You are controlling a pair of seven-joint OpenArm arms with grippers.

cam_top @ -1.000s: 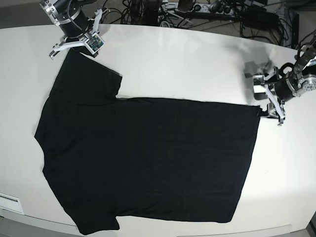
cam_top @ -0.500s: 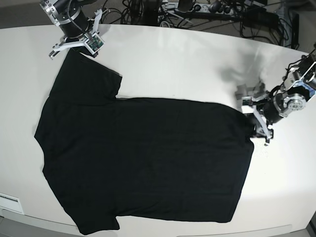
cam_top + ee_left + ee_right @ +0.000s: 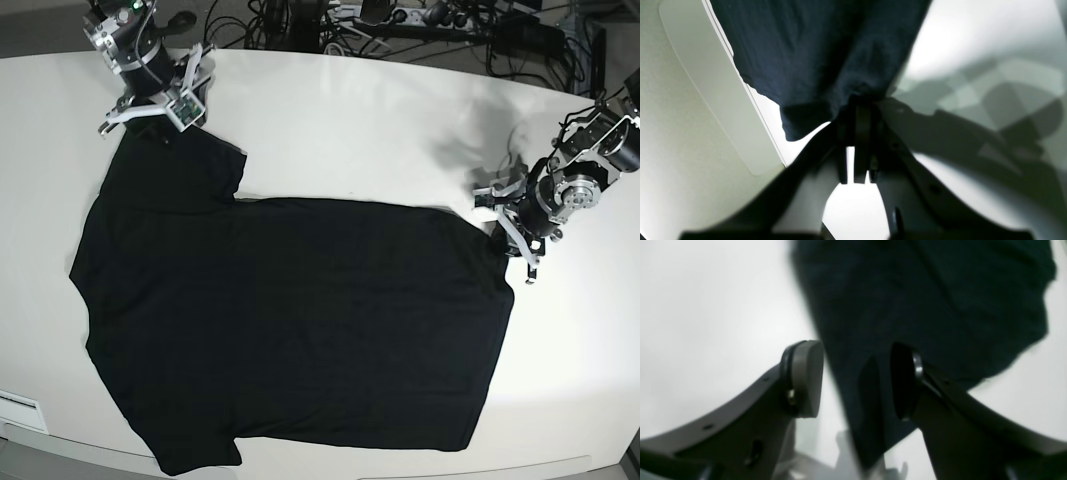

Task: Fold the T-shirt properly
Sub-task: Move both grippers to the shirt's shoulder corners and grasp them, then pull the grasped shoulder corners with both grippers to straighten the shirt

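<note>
- One large black short-sleeved cloth T-shirt (image 3: 290,320) lies spread flat, plain side up, on one white table (image 3: 380,120), between two grippers.
- Since half a second ago, the left gripper (image 3: 503,222) has closed on the hem corner.
- Its jaws are pinched closed on that corner (image 3: 858,96).
- The right gripper (image 3: 857,376) gapes wide, sleeve edge between its pads.

The T-shirt (image 3: 290,320) is soft black cloth, dull and not shiny, with a fine woven look up close. The table (image 3: 350,120) is white, smooth and a little shiny. The left gripper (image 3: 857,110) has dark, smooth plastic fingers. The right gripper (image 3: 857,380) has grey, dull pads (image 3: 806,373) that look like rubber or plastic
</note>
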